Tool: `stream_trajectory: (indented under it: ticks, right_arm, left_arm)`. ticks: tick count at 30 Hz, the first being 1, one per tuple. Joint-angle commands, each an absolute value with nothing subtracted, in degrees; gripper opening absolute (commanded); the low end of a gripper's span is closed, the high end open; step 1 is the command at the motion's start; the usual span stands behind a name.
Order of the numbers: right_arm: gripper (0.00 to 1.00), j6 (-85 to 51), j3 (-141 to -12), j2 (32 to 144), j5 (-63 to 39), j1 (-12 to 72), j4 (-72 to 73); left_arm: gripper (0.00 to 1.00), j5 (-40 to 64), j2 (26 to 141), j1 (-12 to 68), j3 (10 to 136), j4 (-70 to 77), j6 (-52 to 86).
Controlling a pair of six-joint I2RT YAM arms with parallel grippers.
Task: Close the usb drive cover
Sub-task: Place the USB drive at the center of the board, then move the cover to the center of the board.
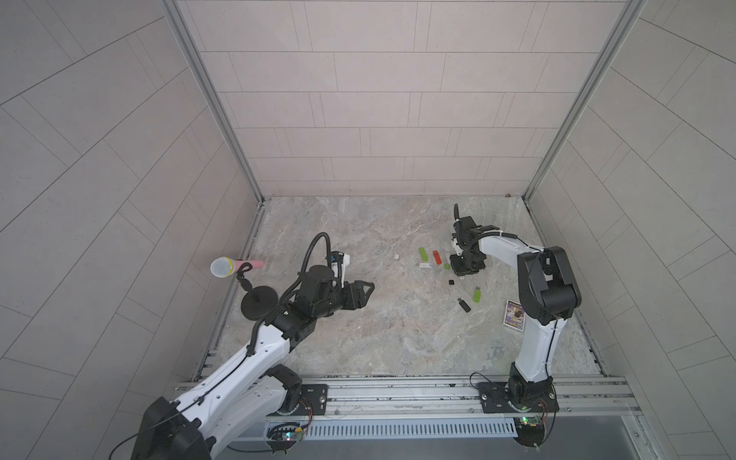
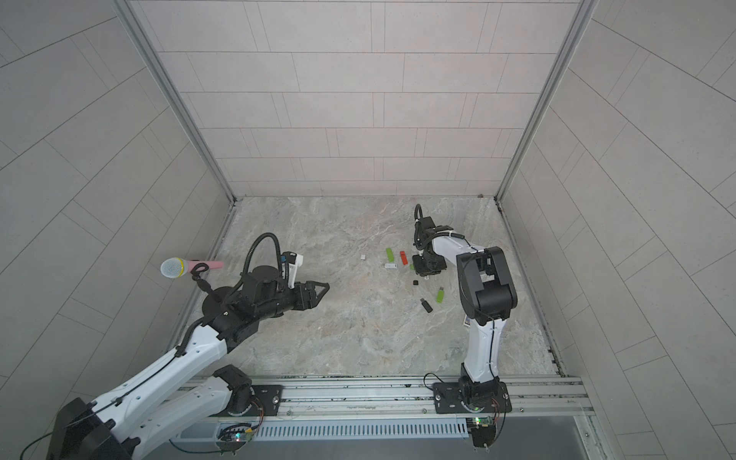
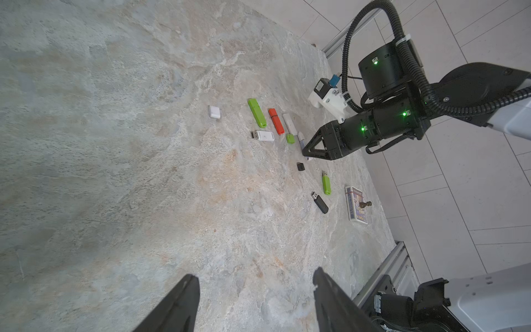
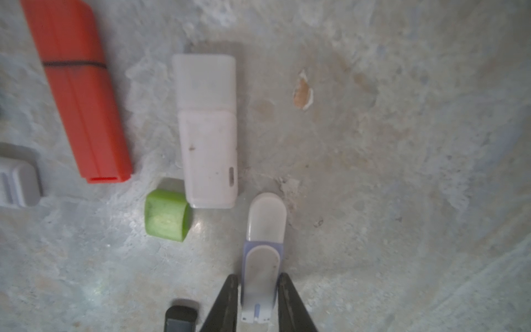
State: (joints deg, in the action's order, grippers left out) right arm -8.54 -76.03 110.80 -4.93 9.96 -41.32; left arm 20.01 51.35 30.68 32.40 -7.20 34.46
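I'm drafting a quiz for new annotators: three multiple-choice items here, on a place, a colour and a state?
1. Where does the loose green cap lie? A on the card box; B under the microphone; C beside the capped white drive.
2. What colour lies between the long green drive and that white one? A black; B orange-red; C blue.
3. How is the left gripper? A open, empty; B shut on a cap; C shut on a drive.
C: they lie side by side. B: an orange-red drive lies there. A: its fingers stand apart, nothing between.
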Motion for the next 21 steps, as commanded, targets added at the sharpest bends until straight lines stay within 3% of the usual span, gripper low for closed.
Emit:
stream_trajectory:
  ticks: [1,13,21]
  right_arm:
    - [0.31,-8.63,-76.45,107.03,-5.25,9.76,-43.78]
    - [0.33,-8.44,-73.33,101.53,-7.35,13.89,-46.28]
    - [0.36,-10.11,-71.72,104.18,-5.81,15.77,-45.19]
  left_arm:
    - [0.69,19.26,50.75,30.41,31.72,-6.8,33.18]
    - [0.7,19.24,51.06,30.26,31.29,-6.41,33.2]
    - [0.7,19.78,50.87,30.22,31.6,-6.65,33.37]
